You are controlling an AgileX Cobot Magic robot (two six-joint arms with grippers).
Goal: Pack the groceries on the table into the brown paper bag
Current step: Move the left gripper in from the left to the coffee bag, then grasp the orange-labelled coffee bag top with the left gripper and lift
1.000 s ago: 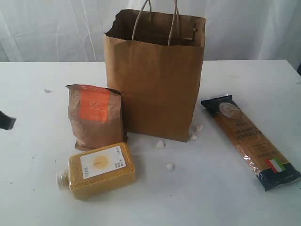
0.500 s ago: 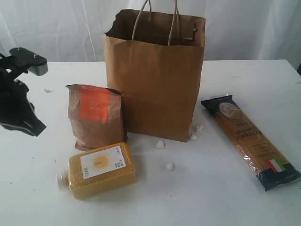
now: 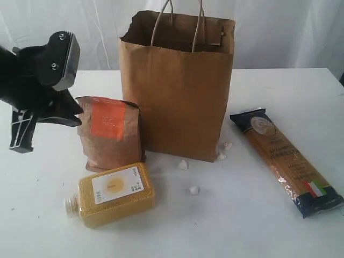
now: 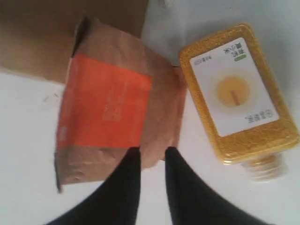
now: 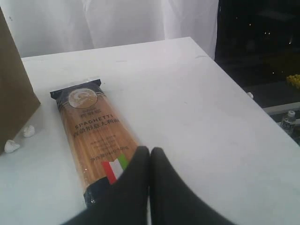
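Now | exterior: hovering left of brown pouch (image 3: 110,131), beside upright brown paper bag (image 3: 180,97) | left wrist: aiming left gripper (image 4: 149,152), narrowly parted, empty, at brown pouch edge, likely for grasping | right wrist: holding right gripper (image 5: 149,151) pressed together above spaghetti packet (image 5: 96,136), idling.

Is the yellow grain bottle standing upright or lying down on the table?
Lying down. The yellow grain bottle rests flat on the table, its label facing up and its cap pointing sideways.
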